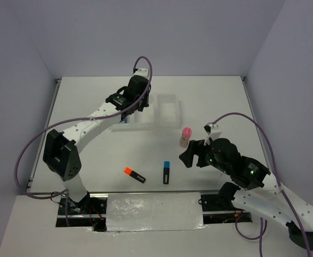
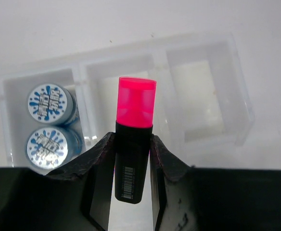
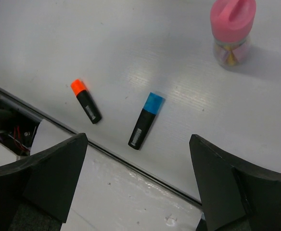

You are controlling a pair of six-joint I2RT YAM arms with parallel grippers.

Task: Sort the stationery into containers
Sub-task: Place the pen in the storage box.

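My left gripper (image 2: 132, 144) is shut on the pink-capped black marker (image 2: 134, 130) and holds it above the middle compartment of the white tray (image 2: 241, 103); the gripper shows in the top view (image 1: 128, 108) over the tray (image 1: 167, 111). Two blue-and-white discs (image 2: 49, 102) lie in the tray's left compartment. The orange-capped marker (image 1: 135, 174) and the blue-capped marker (image 1: 166, 172) lie on the table near the front; both also show in the right wrist view, the orange-capped marker (image 3: 85, 100) left of the blue-capped marker (image 3: 145, 120). The tan pink-capped cylinder (image 1: 186, 136) stands upright. My right gripper (image 1: 190, 155) is open and empty, above the table's front edge.
The tray's right compartment (image 2: 200, 98) holds nothing. A white strip (image 1: 154, 212) runs along the table's front edge between the arm bases. The cylinder (image 3: 232, 30) stands at the top right of the right wrist view.
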